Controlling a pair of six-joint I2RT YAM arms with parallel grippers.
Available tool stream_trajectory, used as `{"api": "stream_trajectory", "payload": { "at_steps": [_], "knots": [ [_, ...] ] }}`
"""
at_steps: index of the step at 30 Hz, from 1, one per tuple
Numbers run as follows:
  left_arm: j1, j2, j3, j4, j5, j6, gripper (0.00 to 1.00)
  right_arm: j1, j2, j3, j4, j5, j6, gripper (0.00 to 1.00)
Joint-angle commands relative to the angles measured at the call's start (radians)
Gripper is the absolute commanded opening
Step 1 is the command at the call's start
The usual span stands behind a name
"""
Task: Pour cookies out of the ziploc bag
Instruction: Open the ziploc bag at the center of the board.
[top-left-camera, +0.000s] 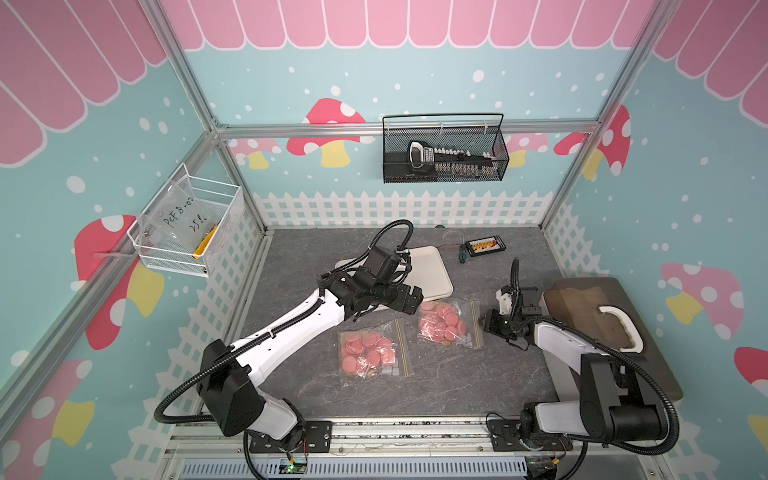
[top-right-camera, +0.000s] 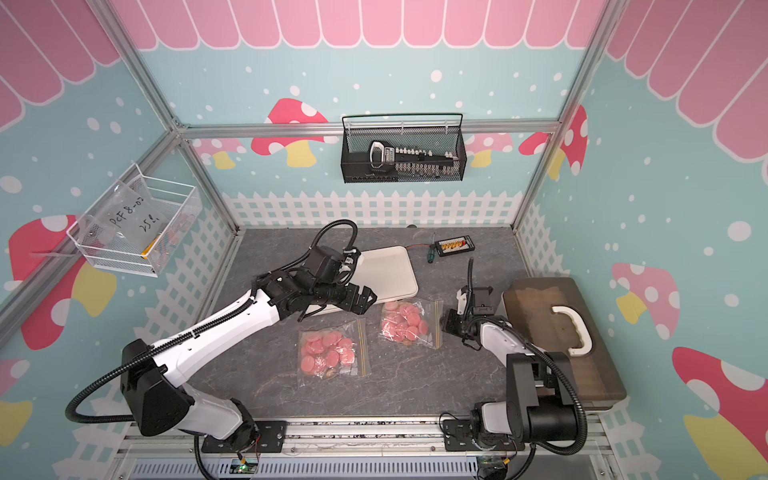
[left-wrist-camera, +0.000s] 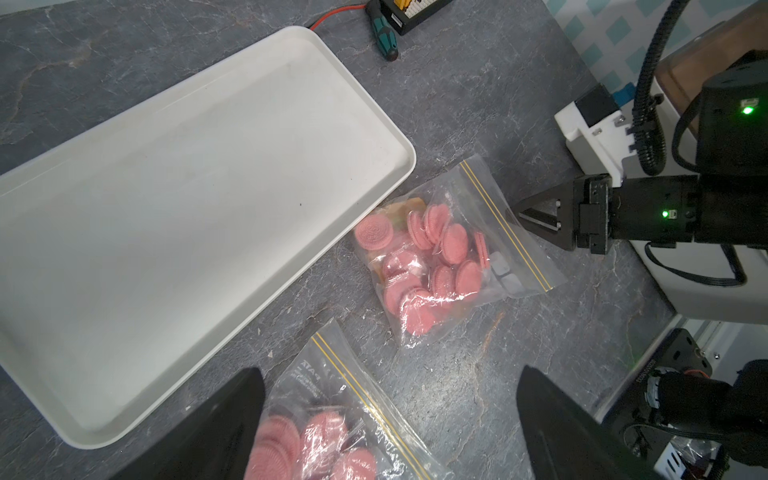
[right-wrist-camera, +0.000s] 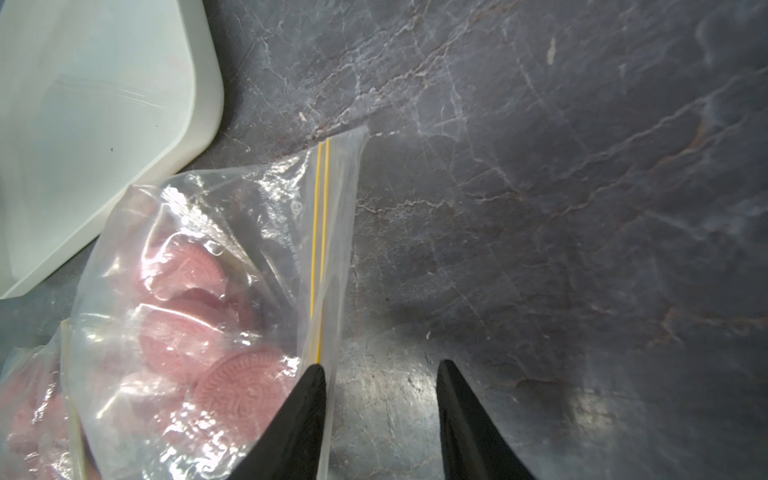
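Black fingers of your right gripper (right-wrist-camera: 380, 370) stand apart, with bare stone tabletop (right-wrist-camera: 540, 208) showing between them. One fingertip (right-wrist-camera: 311, 386) sits at the yellow-striped zip edge of the ziploc bag (right-wrist-camera: 270, 208); the other is clear of the plastic. Nothing is clamped. In a top view that gripper (top-left-camera: 486, 322) is low at the bag's (top-left-camera: 469, 320) mouth end, on the side away from the white tray (top-left-camera: 432, 270).

Your left gripper (left-wrist-camera: 390, 370) has its jaws spread wide and holds nothing. In a top view it (top-left-camera: 409, 301) hangs over the tray's near edge, above the table.

The cookies (top-left-camera: 442, 320) are all still bagged. They are pink embossed rounds (right-wrist-camera: 245, 390), some in glossy wrap, piled in the end of the bag nearest the tray. That bag lies flat just off the tray's near corner, with its closed bottom end against the rim (left-wrist-camera: 386, 195). I cannot tell if it actually touches. A second bag (top-left-camera: 372, 353) of the same pink cookies lies flat a little farther from the tray, toward the arm bases, with its zip edge pointing the same way.

The tray's floor (left-wrist-camera: 187, 208) holds no cookies. Beyond the tray's far corner lie a green-handled screwdriver (top-left-camera: 461, 253) and a small black connector box (top-left-camera: 486, 246). Well to the side of the tray, past your right arm, sits a brown case with a white handle (top-left-camera: 619, 328).
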Motion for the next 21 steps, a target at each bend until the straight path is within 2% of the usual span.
{"api": "stream_trajectory", "payload": {
  "at_steps": [1,2,10,16,21],
  "knots": [
    [-0.008,-0.023,-0.012,-0.001,-0.013,-0.007,0.99,-0.001,0.007,-0.014,0.018,-0.028,0.001,0.38],
    [-0.008,-0.023,-0.013,-0.001,-0.013,-0.009,0.99,-0.001,0.006,-0.015,0.018,-0.031,0.003,0.34],
    [-0.008,-0.022,-0.013,0.0,-0.01,-0.011,0.98,-0.001,-0.004,-0.018,0.021,-0.067,0.014,0.27],
    [-0.009,-0.015,-0.009,0.002,-0.004,-0.017,0.99,-0.001,0.001,-0.022,0.03,-0.094,0.005,0.16],
    [-0.014,-0.001,0.0,0.012,0.015,-0.029,0.98,-0.002,-0.019,-0.03,0.037,-0.104,0.001,0.13]
  ]
}}
